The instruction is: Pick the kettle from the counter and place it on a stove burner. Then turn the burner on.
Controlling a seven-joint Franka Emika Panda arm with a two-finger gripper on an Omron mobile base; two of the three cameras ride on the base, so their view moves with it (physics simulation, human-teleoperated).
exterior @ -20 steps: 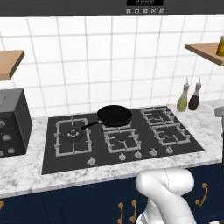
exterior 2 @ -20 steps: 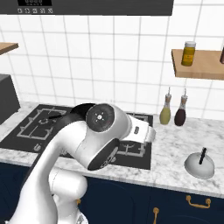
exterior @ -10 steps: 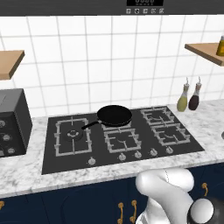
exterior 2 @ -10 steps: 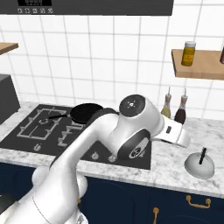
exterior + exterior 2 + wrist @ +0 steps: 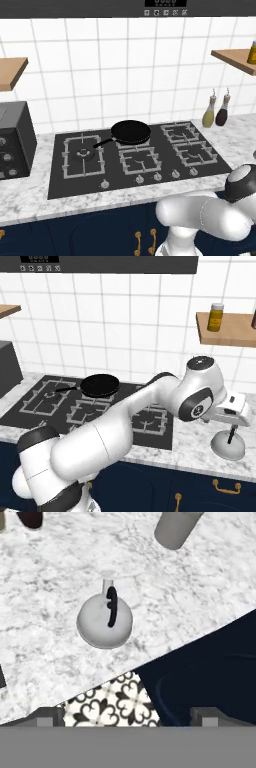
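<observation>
**Kettle on the worktop beneath the hand**

The marble worktop (image 5: 200, 448) is seen running along the tiled wall, above dark blue cabinet fronts (image 5: 150, 483). A black hob (image 5: 135, 157) is set into it, with a row of knobs along its front edge. The white arm (image 5: 130, 426) is stretched from the lower left of the right base view across the hob's front corner, and its hand is held over the bare worktop to the right of the hob. A black frying pan (image 5: 131, 132) is placed on the hob's rear grate, its handle pointing towards the left burner. The kettle (image 5: 228, 444) is found upright on the worktop, to the right of the hob and near the front edge, just below the hand. In the hand view the kettle (image 5: 105, 620) is seen from above, its dark handle arched over the top and its short spout pointing away from the worktop edge. Two slim bottles (image 5: 216, 110) are stood at the wall behind the hob's right end. The fingers (image 5: 129, 716) are spread wide apart, with nothing between them, and are kept clear of the kettle.
</observation>
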